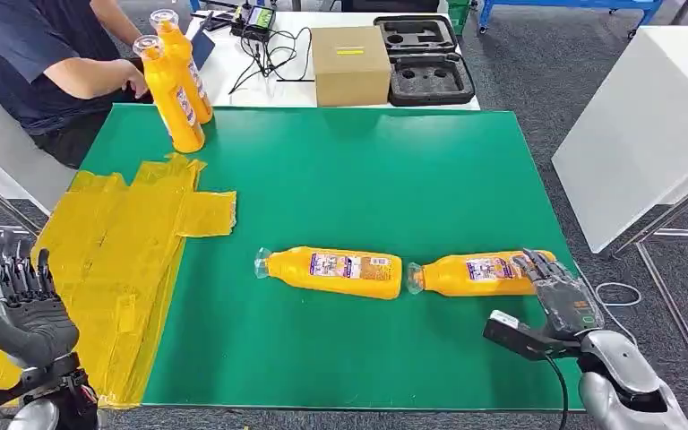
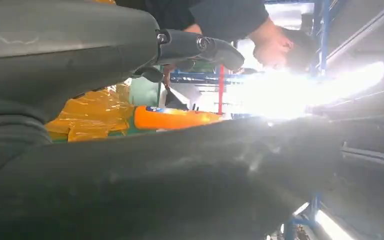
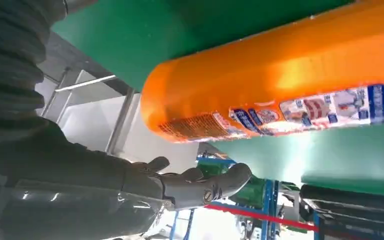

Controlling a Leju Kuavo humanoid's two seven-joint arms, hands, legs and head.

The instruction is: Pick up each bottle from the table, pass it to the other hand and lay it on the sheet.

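Head view: two bottles are seen lying on the green counter [image 1: 340,170], the nearer bottle [image 1: 479,274] under the right hand [image 1: 560,291], whose fingers are spread over its base, not yet closed. The second bottle [image 1: 333,270] lies just beside it, toward the yellow sheet [image 1: 116,260]. Nothing is laid on the sheet; two upright bottles [image 1: 175,85] stand beyond it. The left hand [image 1: 22,313] is held released, empty.

Right wrist view: the nearer bottle is shown close, ungrasped.
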